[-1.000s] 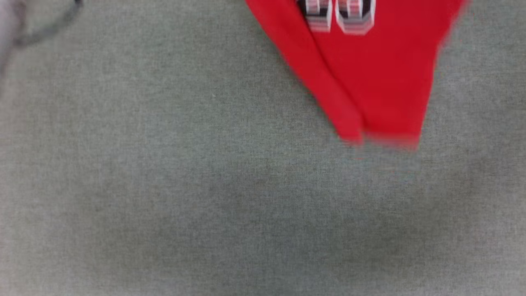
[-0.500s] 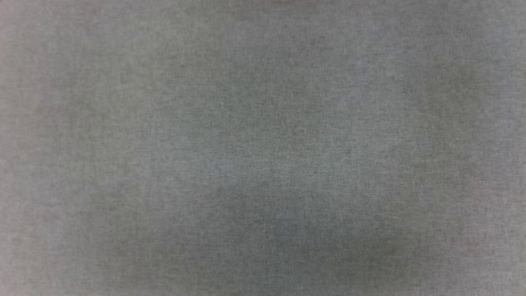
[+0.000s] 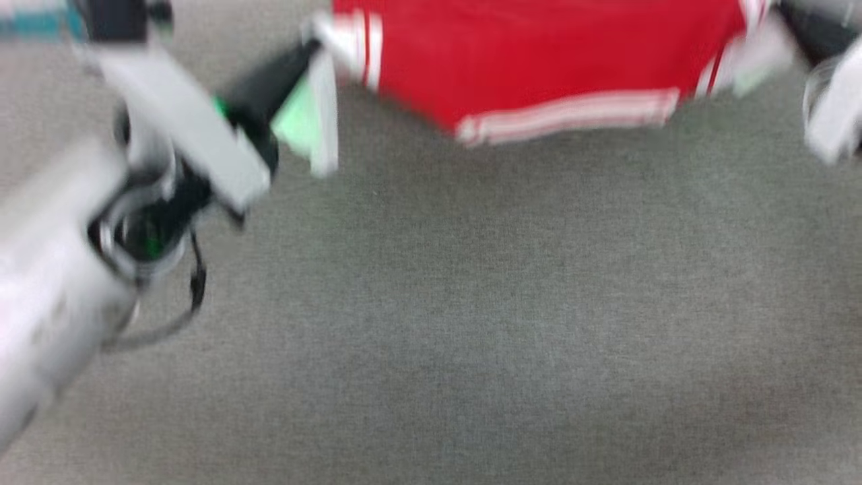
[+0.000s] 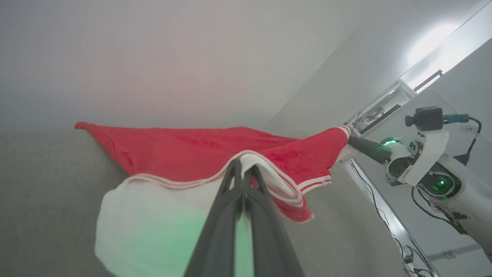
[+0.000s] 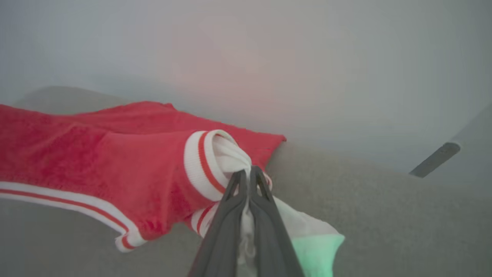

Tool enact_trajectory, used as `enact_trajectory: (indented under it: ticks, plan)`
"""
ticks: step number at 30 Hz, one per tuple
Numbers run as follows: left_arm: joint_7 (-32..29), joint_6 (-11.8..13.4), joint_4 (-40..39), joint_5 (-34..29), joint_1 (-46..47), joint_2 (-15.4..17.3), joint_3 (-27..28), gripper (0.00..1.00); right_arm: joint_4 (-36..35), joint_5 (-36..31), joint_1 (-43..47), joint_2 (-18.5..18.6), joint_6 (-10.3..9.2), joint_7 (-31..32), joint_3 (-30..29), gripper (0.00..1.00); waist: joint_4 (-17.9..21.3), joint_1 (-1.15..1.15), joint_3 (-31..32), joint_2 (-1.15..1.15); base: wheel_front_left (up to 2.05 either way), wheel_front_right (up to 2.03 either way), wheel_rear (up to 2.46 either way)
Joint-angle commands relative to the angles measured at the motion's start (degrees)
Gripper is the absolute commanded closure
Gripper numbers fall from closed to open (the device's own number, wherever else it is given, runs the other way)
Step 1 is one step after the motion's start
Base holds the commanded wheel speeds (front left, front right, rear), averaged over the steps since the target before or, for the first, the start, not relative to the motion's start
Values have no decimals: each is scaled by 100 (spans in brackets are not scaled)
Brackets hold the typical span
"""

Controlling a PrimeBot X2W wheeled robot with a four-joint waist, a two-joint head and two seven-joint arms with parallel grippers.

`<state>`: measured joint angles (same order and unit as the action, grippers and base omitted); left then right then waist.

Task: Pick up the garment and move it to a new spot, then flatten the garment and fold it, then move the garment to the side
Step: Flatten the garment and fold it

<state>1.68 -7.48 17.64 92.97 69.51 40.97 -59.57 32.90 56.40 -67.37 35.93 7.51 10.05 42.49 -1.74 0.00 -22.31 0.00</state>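
Note:
The garment (image 3: pixel 539 60), bright red with white panels and red-and-white striped bands, hangs stretched across the top of the blurred head view above the grey cloth surface (image 3: pixel 471 303). My left gripper (image 3: pixel 313 50) is shut on its white left end. In the left wrist view, that gripper (image 4: pixel 243 169) pinches white fabric while the red body (image 4: pixel 184 150) sags toward my right gripper (image 4: pixel 351 140) at the far end. The right wrist view has my right gripper (image 5: pixel 248 173) shut on white fabric beside a striped cuff (image 5: pixel 200 161). My right arm (image 3: pixel 832 118) is at the right edge.
Grey cloth covers the whole work surface below the garment. The surface's far edge (image 4: pixel 369 192) runs past my right arm, with cables and a pale wall beyond it. A bright window strip (image 4: pixel 430 46) sits high on the right.
The head view has shifted and blurred. A hanging red point of the garment showed first, then bare grey cloth; now the garment spans the top between both arms.

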Motion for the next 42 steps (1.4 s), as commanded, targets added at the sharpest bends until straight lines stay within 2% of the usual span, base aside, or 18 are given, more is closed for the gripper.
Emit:
enact_trajectory:
  ticks: [1,6,11,16,20,26,30,36,42]
  plan:
    - [2,10,-306,45,-345,211,-37,100,-402,136,400,267,-4,228,-2,100,-6,0,198,0,0,0,0]
    - [56,10,-1242,-112,-1324,798,-409,100,-1707,572,1784,1105,-4,958,-256,100,-14,0,480,0,0,0,0]
    - [229,10,-1854,-90,-2166,1206,-675,100,-2710,855,3164,1754,-4,1454,-734,100,-94,0,707,0,0,0,0]
    - [399,10,-2159,-189,-2733,1514,-891,100,-3499,926,4455,2152,-5,1799,-1277,100,-137,0,860,0,0,0,0]
    - [407,10,-2459,-286,-3132,1729,-1076,100,-4024,914,5456,2212,-4,2043,-1723,100,-142,0,957,0,0,0,0]
    - [529,10,-2918,-337,-3652,2071,-1192,100,-4630,806,6787,2017,-4,2451,-2552,100,-117,0,1021,0,0,0,0]
    - [503,10,-2911,-554,-3858,2120,-1253,100,-4899,577,7379,1667,-4,2708,-3171,100,-127,0,987,0,0,0,0]
    - [267,16,-2472,-763,-3840,1560,-1304,100,-5058,-61,7576,1109,-4,3359,-3367,100,-187,0,843,0,0,0,0]
    - [139,13,-1589,-952,-3872,824,-1332,100,-4799,-589,7275,712,-4,3771,-2882,100,-213,0,717,0,0,0,0]
